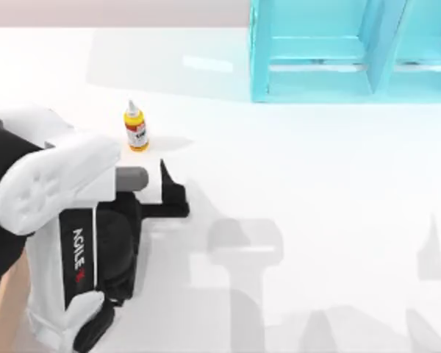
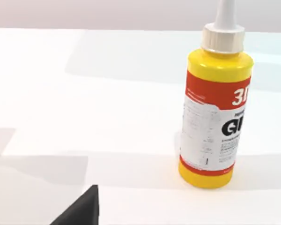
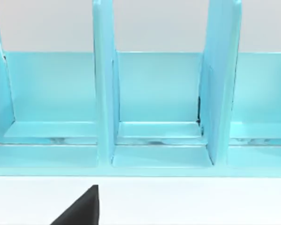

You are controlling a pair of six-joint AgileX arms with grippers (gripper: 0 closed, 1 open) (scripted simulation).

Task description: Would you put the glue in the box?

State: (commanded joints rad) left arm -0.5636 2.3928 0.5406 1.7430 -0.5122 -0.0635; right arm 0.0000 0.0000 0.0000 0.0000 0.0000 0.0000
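Reaching for the glue [image 1: 136, 126] is, I judge, the step in hand, and the left arm [image 1: 55, 220] at the table's left side is the one placed for it. Its gripper [image 1: 173, 193] hovers near the bottle, a little toward the near edge and to the right, apart from it. One dark fingertip [image 2: 82, 208] shows in the left wrist view, yet I cannot tell whether the pincer stands apart or together, since the arm's own body covers most of it from above.

To do this well, the gripper should be lined up with the bottle's yellow body, below the cap, so that the jaws close on the flat of the label rather than on the narrow nozzle. The approach ought to be level and slow, since a tall, light bottle would probably tip if nudged at the shoulder.

The glue stands upright on the white table [image 1: 301, 191], left of centre and toward the far side. It is a small yellow squeeze bottle with a white pointed nozzle on a ribbed cap, and a red band over a white label with black print.

Farther right, along the far edge, stands a turquoise shelf unit [image 1: 316, 70] with open compartments, well apart from the bottle; the right wrist view faces it closely, with one dark fingertip [image 3: 82, 208] of the right gripper low in that picture.
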